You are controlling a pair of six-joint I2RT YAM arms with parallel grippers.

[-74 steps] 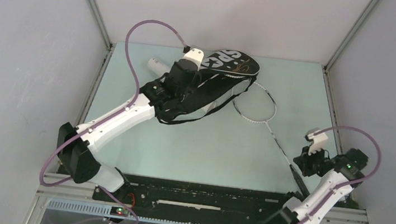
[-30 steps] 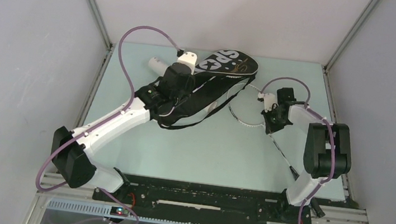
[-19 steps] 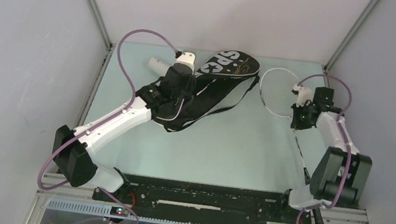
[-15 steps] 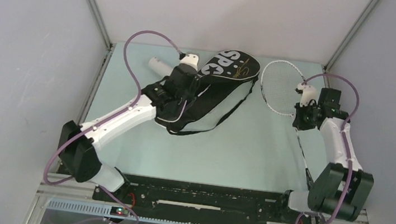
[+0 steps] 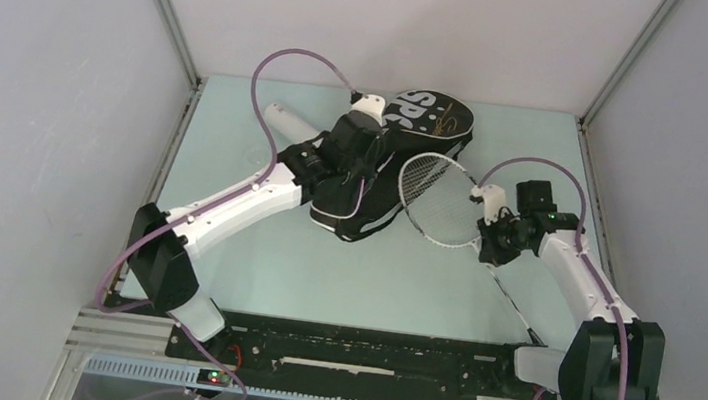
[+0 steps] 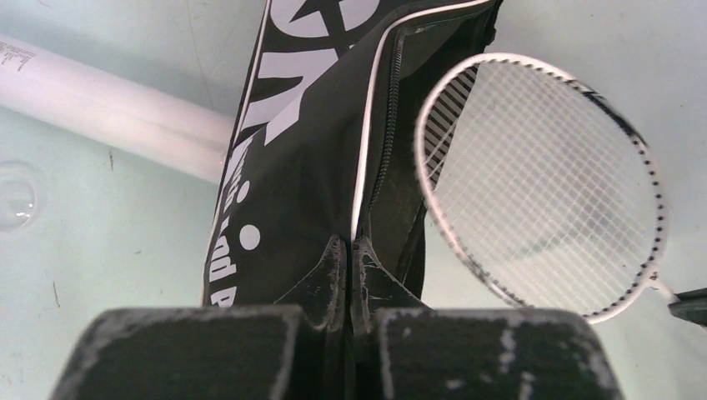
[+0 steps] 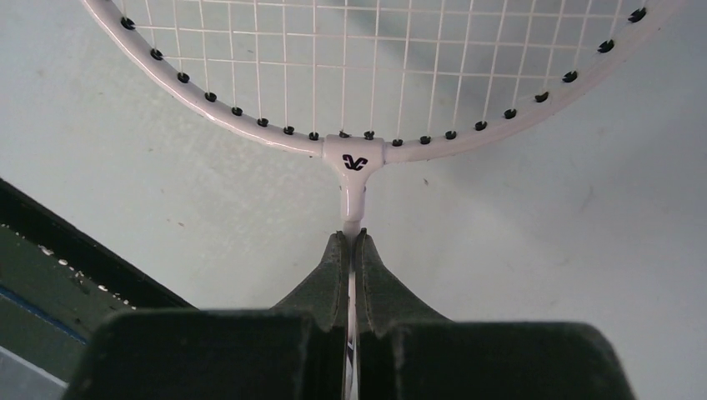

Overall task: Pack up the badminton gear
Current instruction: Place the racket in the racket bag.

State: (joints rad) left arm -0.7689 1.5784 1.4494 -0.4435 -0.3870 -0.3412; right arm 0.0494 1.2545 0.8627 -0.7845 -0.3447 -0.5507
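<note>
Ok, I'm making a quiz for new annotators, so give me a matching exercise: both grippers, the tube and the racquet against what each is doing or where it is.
1 left gripper
2 right gripper
3 white tube
4 racquet

A shut on the racquet's shaft
B lying on the table, left of the black bag
C shut on the bag's edge
D head at the bag's open zip

Pairs: 1-C, 2-A, 3-B, 4-D
</note>
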